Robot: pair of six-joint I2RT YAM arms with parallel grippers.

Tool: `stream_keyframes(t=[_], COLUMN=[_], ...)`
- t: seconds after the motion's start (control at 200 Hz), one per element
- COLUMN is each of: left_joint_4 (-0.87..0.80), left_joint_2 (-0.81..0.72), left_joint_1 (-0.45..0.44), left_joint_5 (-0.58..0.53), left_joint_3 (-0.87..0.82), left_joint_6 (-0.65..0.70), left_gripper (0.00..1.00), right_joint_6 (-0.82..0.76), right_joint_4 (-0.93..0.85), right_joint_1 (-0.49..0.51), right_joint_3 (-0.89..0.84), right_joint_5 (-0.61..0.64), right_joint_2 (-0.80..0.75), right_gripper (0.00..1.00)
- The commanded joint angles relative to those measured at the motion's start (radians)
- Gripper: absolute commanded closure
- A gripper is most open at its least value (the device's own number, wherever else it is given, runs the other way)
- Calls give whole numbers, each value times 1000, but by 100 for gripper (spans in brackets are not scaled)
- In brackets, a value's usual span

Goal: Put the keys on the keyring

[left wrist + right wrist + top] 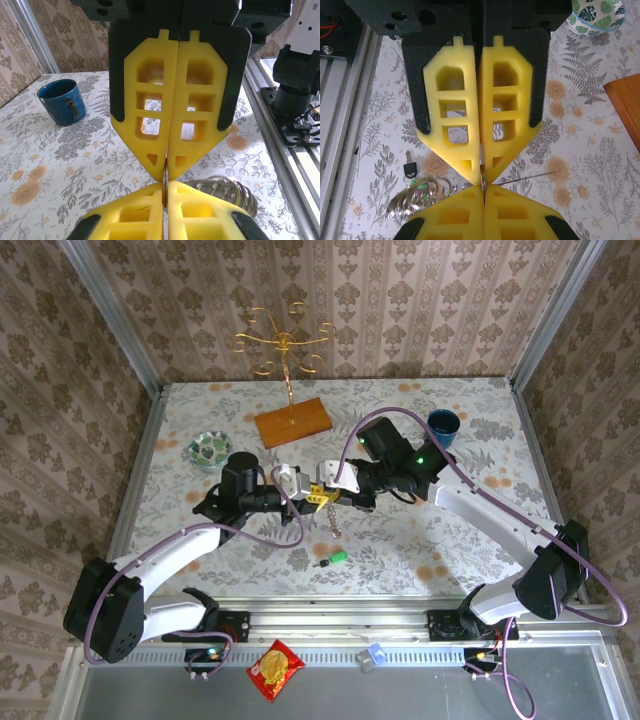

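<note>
My left gripper [313, 494] and right gripper [330, 492] meet tip to tip above the middle of the table. Both are shut on the keyring [165, 174], a thin metal band seen edge-on between the yellow fingertips [470, 207]. The keyring [482, 172] also shows in the right wrist view, pinched by both pairs of jaws. A short chain of metal rings [333, 520] hangs below the grip. The keys [337, 559], green-headed with a dark end, lie on the table just below the grippers. In the right wrist view the dark end [410, 170] lies beside the hanging rings [415, 195].
A gold wire stand [285, 345] on a wooden base [292, 422] stands at the back centre. A blue cup [443, 426] sits back right and a small patterned bowl [209, 449] back left. A red snack packet [275, 670] lies on the front rail.
</note>
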Motion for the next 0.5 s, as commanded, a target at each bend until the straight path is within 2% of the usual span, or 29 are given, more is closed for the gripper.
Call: stream_keyframes(t=[0.0, 0.06, 0.13, 0.24, 0.295, 0.495], left_joint_4=[-9, -9, 14, 125, 186, 347], left_joint_2=[9, 9, 6, 3, 7, 28], left_joint_1=[-6, -8, -9, -8, -8, -8], left_joint_5=[20, 20, 21, 7, 2, -6], left_joint_3=[31, 28, 19, -25, -47, -99], left_joint_6=[25, 28, 21, -23, -47, -118], left_gripper=[95, 100, 100, 100, 100, 100], right_joint_6=[39, 60, 96, 179, 226, 355], right_joint_4=[63, 84, 126, 244, 313, 594], right_joint_1=[1, -11, -34, -90, -125, -191], right_joint_3=[15, 4, -20, -103, -163, -375], right_joint_5=[-100, -129, -169, -237, -279, -328], right_joint_2=[-9, -18, -37, -91, -112, -169], right_gripper=[100, 100, 100, 76, 70, 67])
